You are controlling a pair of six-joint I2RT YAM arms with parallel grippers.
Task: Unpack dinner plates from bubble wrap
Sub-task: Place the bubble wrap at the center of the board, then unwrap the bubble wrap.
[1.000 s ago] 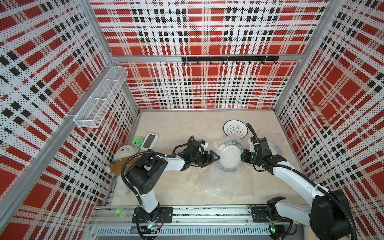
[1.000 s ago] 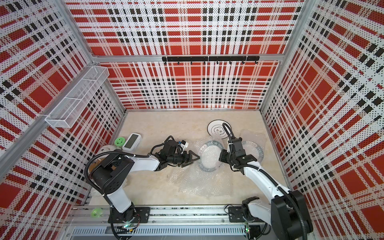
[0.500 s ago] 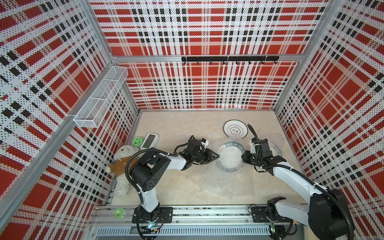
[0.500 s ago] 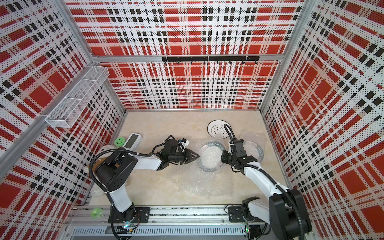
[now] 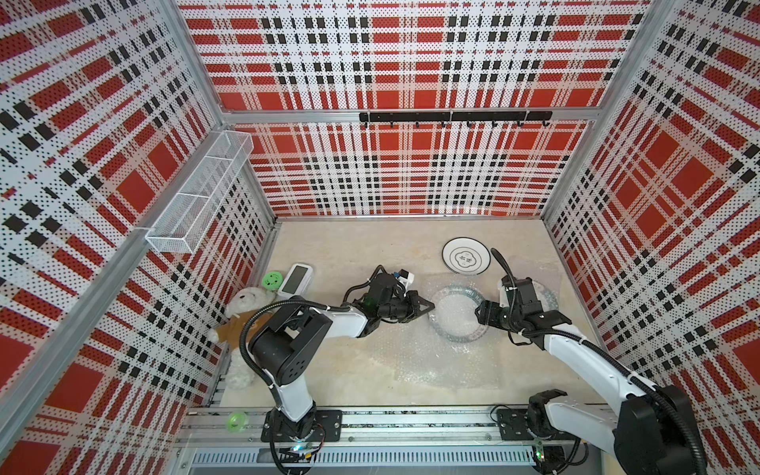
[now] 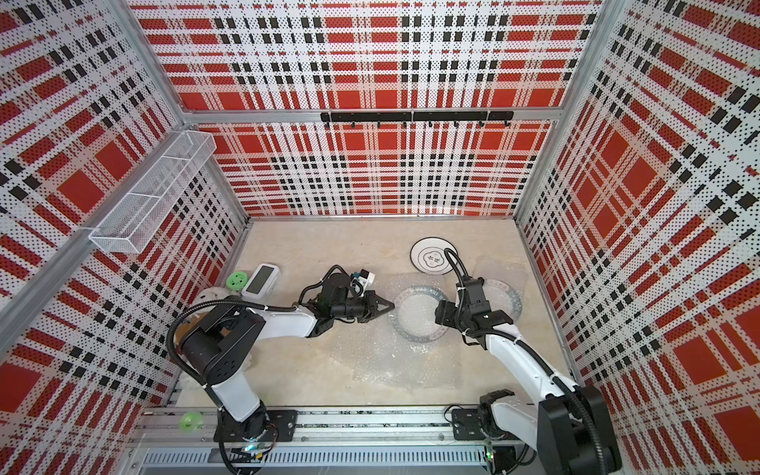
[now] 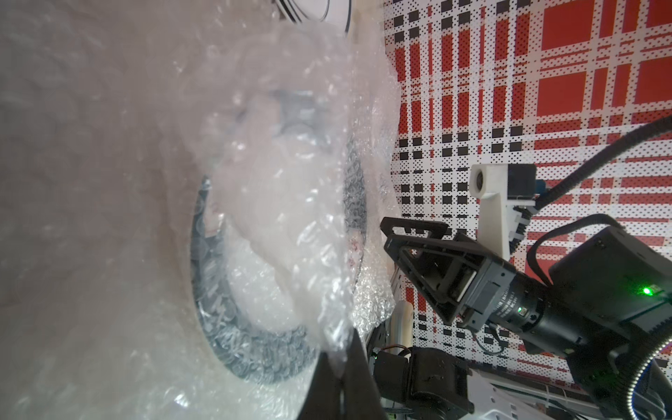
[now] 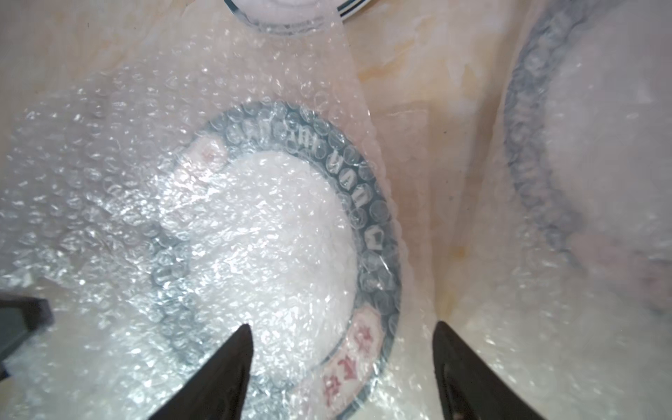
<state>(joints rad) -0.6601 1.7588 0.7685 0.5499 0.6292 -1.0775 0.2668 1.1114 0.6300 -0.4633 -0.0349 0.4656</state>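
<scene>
Beige table bears bubble wrap, plate, seemingly teddy.

Holds left gripper shut, arm stretched low and forward; spreads right gripper wide, wrist turned inward.

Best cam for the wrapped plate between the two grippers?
Right wrist: the plate is close and sharp, lettered band visible through the bubble wrap. Left wrist shows it oblique and blurred; both top views show it whole but small.

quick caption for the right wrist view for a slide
Open right gripper hovers over a dinner plate lying under bubble wrap.
</scene>
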